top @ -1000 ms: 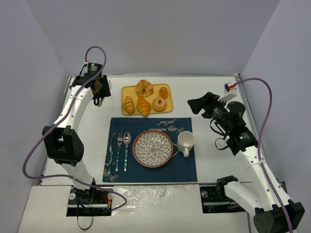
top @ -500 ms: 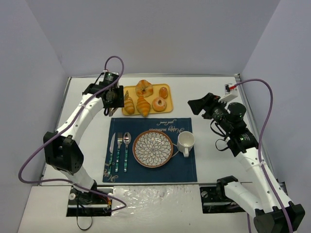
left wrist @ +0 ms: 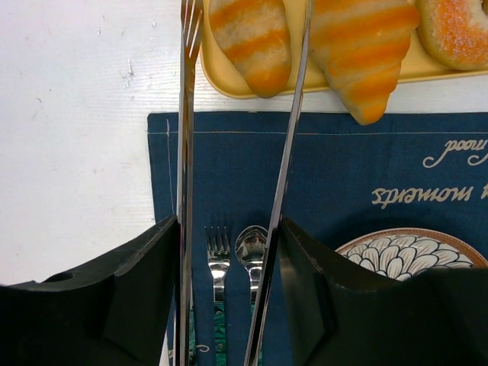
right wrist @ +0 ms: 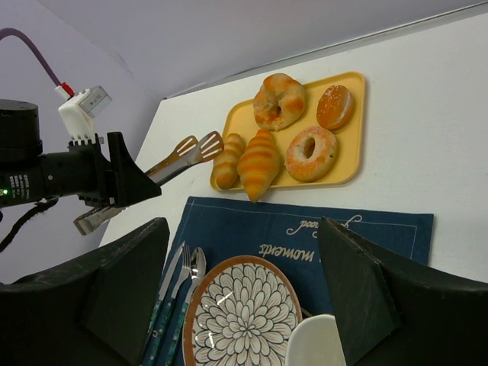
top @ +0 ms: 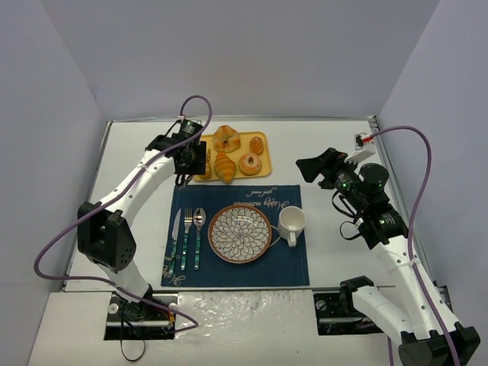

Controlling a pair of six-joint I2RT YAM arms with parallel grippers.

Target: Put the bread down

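The bread (left wrist: 252,42) is a small ridged golden roll at the left end of the yellow tray (left wrist: 427,70), next to the longer croissant (left wrist: 362,53). It also shows in the right wrist view (right wrist: 227,162). My left gripper (left wrist: 229,225) is about half open, holding metal tongs (left wrist: 185,114), whose two open arms reach either side of the roll. In the top view this gripper (top: 192,158) hangs over the tray's left edge and partly hides the roll. The patterned plate (top: 240,233) lies on the blue placemat. My right gripper (top: 313,166) is open and empty, raised at the right.
The tray (top: 263,166) also holds a twisted bun (top: 226,138), a small round bun (top: 257,143) and a sugared donut (top: 249,162). A knife, fork and spoon (top: 187,236) lie left of the plate. A white mug (top: 291,221) stands to its right.
My left arm has swung right from beside the tray to its left end, bringing the tongs around the roll. The right arm has hardly moved.
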